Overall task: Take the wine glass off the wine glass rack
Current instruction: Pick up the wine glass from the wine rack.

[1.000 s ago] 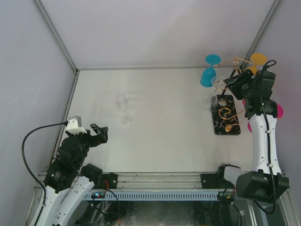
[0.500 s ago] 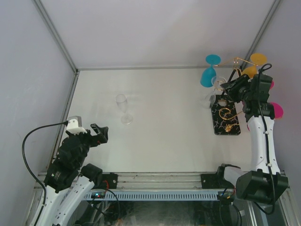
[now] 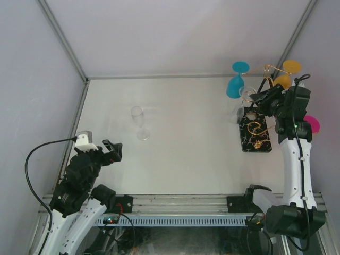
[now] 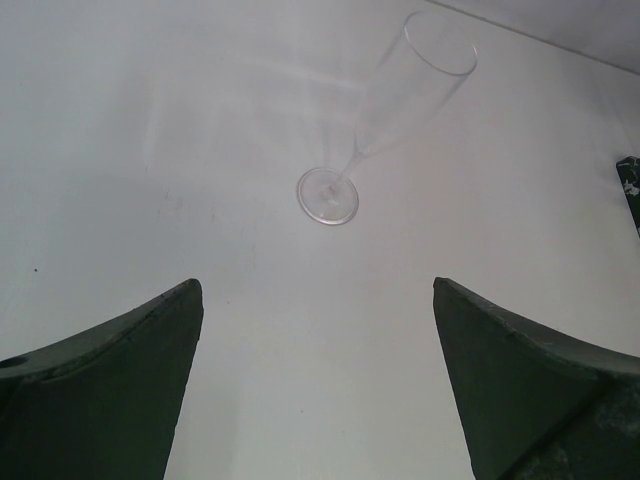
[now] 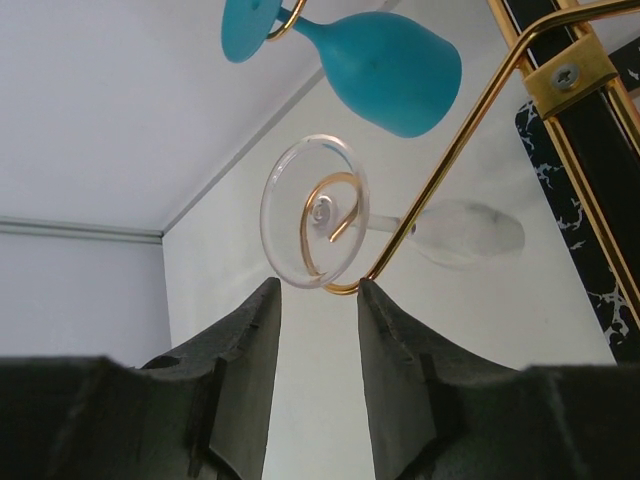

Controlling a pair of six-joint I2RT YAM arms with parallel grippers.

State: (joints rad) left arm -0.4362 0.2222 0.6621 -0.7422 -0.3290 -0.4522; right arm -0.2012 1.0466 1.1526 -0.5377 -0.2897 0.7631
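The rack (image 3: 255, 134) stands at the far right of the table (image 3: 186, 159), its black marbled base lying flat and its gold wire arms branching up. The clear glass (image 5: 462, 232) hangs on it. Its foot (image 5: 288, 225) is threaded on a curled loop at the end of an arm on the rack's left side, and the bowl hangs down near the far end of the base. A teal glass (image 5: 385, 60) hangs from another loop just beyond it. A yellow glass (image 3: 290, 66) and a pink one (image 3: 313, 125) hang on the rack's far and right sides.

The right gripper (image 5: 318, 288) is raised at the clear glass's foot. Its jaws stand narrow with a gap between them, and the foot's lower rim and the bend of the wire sit right at the mouth of that gap. Nothing is clamped; whether the fingertips (image 5: 262, 300) touch the rim I cannot tell.

The left gripper (image 4: 316, 290) hovers well above the near left of the table, jaws spread wide and holding nothing. Ahead of it — toward the far side — a flute (image 4: 400, 100) stands upright on the table, well apart from the rack.
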